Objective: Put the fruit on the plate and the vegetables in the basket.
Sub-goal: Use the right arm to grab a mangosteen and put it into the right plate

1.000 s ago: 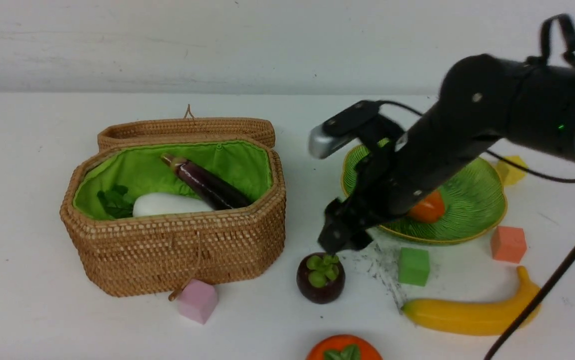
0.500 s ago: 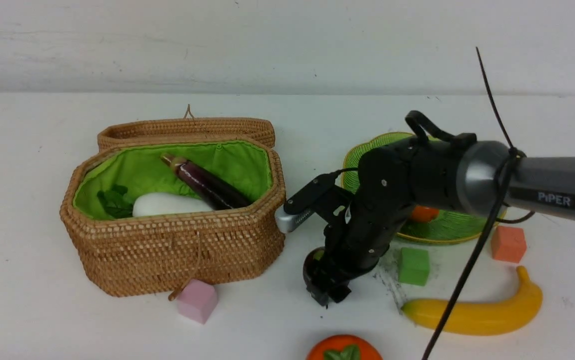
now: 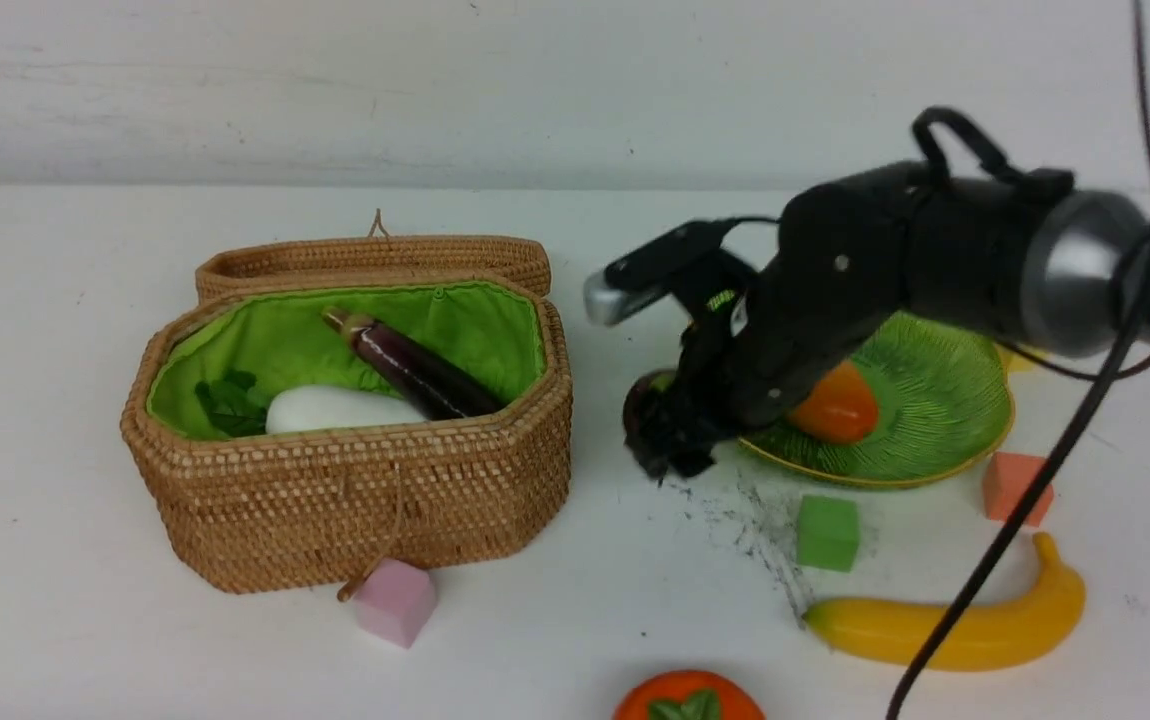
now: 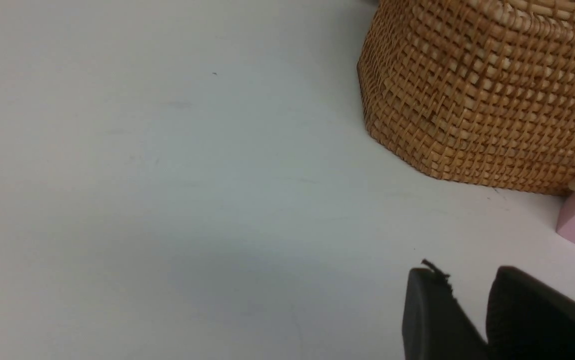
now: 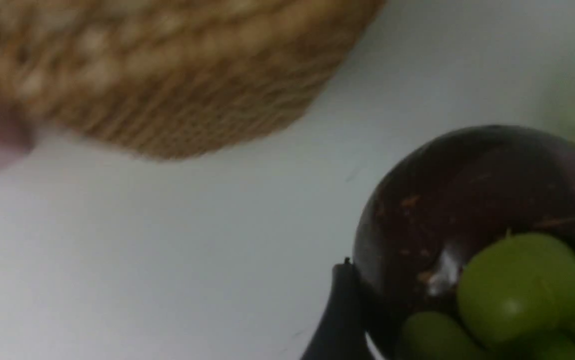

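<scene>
Gripping the mangosteen [image 5: 467, 190], the right gripper [image 3: 663, 432] holds it aloft beside the plate [image 3: 945, 400]'s rim.
Left gripper [image 4: 467, 310] jaws slightly apart, near the basket [image 4: 492, 90].

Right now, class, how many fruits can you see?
4: mangosteen in the right gripper, mango on the plate, banana and persimmon on the table. More may hide behind the arm.

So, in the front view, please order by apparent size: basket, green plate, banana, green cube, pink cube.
1. basket
2. plate, partly hidden
3. banana
4. green cube and pink cube look alike; the pink one sits nearer the camera, so unranked.
</scene>
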`<state>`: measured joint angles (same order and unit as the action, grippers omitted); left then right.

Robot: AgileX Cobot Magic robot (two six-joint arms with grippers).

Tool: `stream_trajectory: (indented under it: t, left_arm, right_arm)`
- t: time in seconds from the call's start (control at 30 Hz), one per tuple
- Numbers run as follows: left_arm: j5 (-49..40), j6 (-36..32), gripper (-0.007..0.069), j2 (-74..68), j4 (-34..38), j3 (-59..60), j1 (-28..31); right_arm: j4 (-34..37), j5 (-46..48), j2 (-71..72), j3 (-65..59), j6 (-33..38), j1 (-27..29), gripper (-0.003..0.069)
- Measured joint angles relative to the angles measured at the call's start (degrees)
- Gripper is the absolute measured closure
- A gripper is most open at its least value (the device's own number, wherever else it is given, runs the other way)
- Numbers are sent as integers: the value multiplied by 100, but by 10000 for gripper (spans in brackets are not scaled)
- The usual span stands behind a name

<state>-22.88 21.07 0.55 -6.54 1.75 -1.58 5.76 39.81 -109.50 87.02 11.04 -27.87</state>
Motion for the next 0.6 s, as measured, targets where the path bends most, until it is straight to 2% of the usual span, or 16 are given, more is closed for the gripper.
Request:
stream_trajectory:
  t: [0.13,0.27,0.53,0.6]
  left_arm:
    - [0,0,448,0,0,0,0]
    - [0,0,447,0,0,0,0]
    - [0,0,445,0,0,0,0]
    - [0,0,442,0,0,0,0]
  right_arm:
    - [-202,-548,-106,121,-218,518,91]
    - [-222,-927,-415,129,-540,791,91]
    - [-259,-1035,-671,140,-789,862,91]
    - [-259,-1010,-673,140,-795,862,58]
